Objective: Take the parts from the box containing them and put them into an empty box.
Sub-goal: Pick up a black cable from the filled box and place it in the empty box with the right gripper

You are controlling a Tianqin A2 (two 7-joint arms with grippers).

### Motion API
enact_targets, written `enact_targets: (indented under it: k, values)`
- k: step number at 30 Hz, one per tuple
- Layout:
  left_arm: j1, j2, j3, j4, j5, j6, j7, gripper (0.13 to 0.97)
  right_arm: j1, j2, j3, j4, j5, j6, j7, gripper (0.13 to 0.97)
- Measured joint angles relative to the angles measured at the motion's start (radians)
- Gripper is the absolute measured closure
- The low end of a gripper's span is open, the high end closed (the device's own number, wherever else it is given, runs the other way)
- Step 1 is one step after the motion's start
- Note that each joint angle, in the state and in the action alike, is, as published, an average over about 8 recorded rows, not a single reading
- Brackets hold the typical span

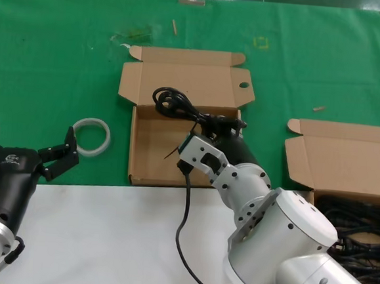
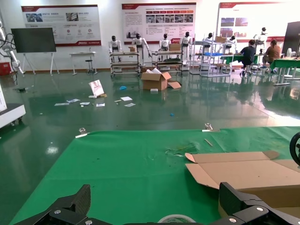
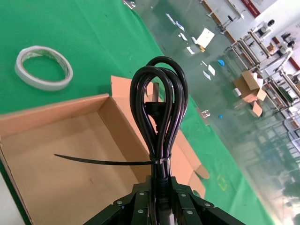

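Observation:
My right gripper (image 1: 212, 125) is shut on a black cable bundle (image 1: 174, 104) and holds it over the empty box (image 1: 151, 153), near its far edge. In the right wrist view the looped bundle (image 3: 160, 108), bound by a cable tie, stands out from my gripper (image 3: 161, 183) above the box floor (image 3: 61, 178). The box's lid (image 1: 181, 81) with the round hole lies open behind. The box with the remaining cables (image 1: 353, 221) sits at the right, its lid (image 1: 346, 159) open. My left gripper (image 1: 28, 148) is open and empty at the left, near the white ring.
A white tape ring (image 1: 92, 136) lies on the green mat left of the empty box; it also shows in the right wrist view (image 3: 43, 67). My right arm's own cable hangs down from its wrist over the white table front (image 1: 103, 240).

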Motion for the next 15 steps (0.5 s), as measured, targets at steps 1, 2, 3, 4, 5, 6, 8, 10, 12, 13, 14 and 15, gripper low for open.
enact_targets:
  k: [1,2,3,4,5,6,8,10,12,13,14,15]
  values:
    - [0.000,0.000,0.000,0.000,0.000,0.000,0.000,0.132,0.001,0.000,-0.003,-0.003,0.000,-0.002,0.009,0.892]
    - [0.000,0.000,0.000,0.000,0.000,0.000,0.000,0.132,0.002,0.001,-0.006,-0.005,0.000,-0.003,0.016,0.892]
    - [0.000,0.000,0.000,0.000,0.000,0.000,0.000,0.132,0.003,0.001,-0.008,-0.007,0.000,-0.004,0.022,0.892]
    - [0.000,0.000,0.000,0.000,0.000,0.000,0.000,0.132,0.003,0.001,-0.009,-0.008,0.000,-0.004,0.025,0.892]
    - [0.000,0.000,0.000,0.000,0.000,0.000,0.000,0.132,0.003,0.001,-0.009,-0.008,0.000,-0.004,0.027,0.889]
    - [0.000,0.000,0.000,0.000,0.000,0.000,0.000,0.132,0.003,0.001,-0.009,-0.008,0.000,-0.004,0.028,0.886]
    - [0.000,0.000,0.000,0.000,0.000,0.000,0.000,0.132,0.003,0.001,-0.010,-0.009,0.000,-0.005,0.028,0.880]
    - [0.000,0.000,0.000,0.000,0.000,0.000,0.000,0.132,0.003,0.001,-0.010,-0.009,0.000,-0.005,0.028,0.873]
    - [0.000,0.000,0.000,0.000,0.000,0.000,0.000,0.132,0.003,0.001,-0.010,-0.009,0.000,-0.005,0.028,0.867]
    - [0.000,0.000,0.000,0.000,0.000,0.000,0.000,0.132,0.003,0.001,-0.010,-0.009,0.000,-0.005,0.028,0.867]
    - [0.000,0.000,0.000,0.000,0.000,0.000,0.000,0.132,0.003,0.001,-0.010,-0.009,0.000,-0.005,0.028,0.855]
    - [0.000,0.000,0.000,0.000,0.000,0.000,0.000,0.132,0.003,0.001,-0.010,-0.009,0.000,-0.005,0.028,0.844]
